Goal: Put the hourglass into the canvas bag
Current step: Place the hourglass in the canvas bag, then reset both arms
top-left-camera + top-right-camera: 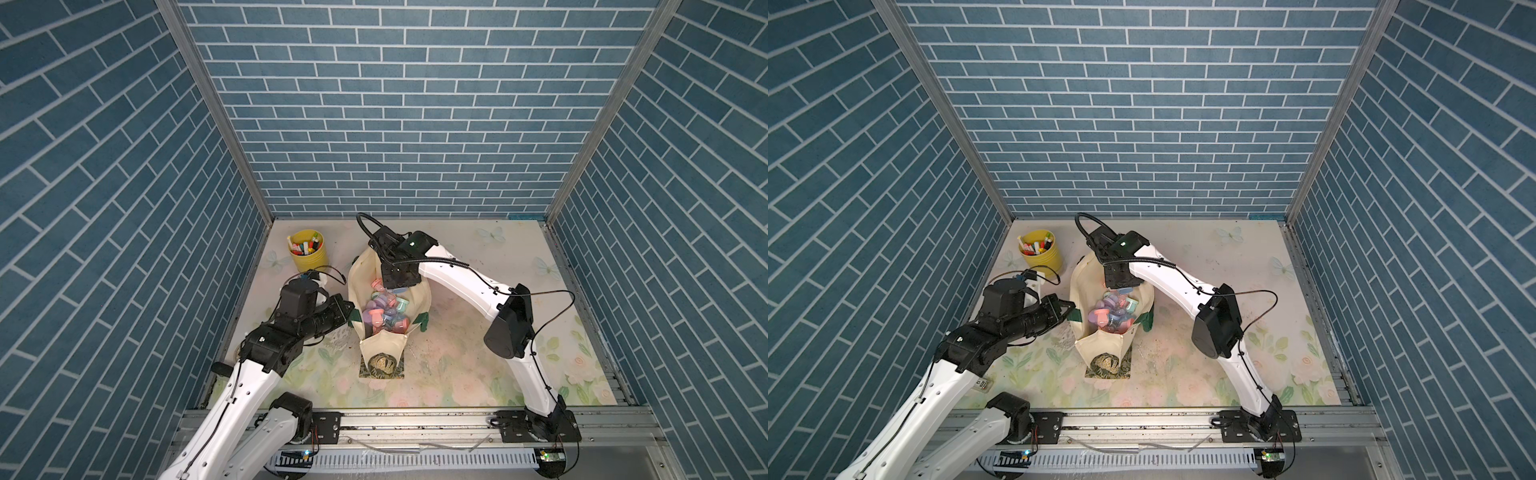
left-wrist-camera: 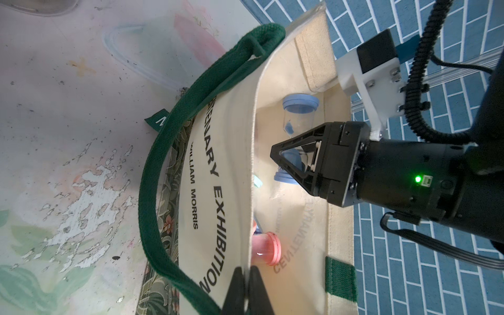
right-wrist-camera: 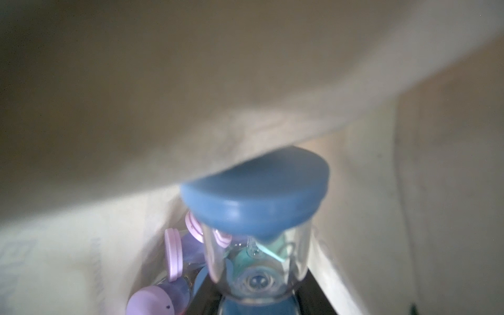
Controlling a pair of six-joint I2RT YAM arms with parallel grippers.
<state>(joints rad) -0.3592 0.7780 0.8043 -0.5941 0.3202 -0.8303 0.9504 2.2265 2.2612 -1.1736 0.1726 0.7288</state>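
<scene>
canvas bag (image 1: 1100, 349): open on the surface (image 1: 1183, 374)
hourglasses (image 1: 1111, 312): pastel heap inside
left hand (image 1: 1070, 309): at its left rim
right hand (image 1: 1120, 291): above its far end, blue hourglass (image 1: 1125, 288) beneath
pen cup (image 1: 1043, 257): yellow, far left

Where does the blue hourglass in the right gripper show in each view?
In a top view: mostly hidden under the right gripper.
In a top view: likewise, under the right gripper.
Left wrist: blue hourglass at picture centre right.
Right wrist: lower centre, close up.
Shared landmark: canvas bag.

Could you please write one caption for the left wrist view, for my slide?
Left gripper pinches the canvas bag at its rim while the right gripper holds a blue hourglass inside its mouth.
</scene>
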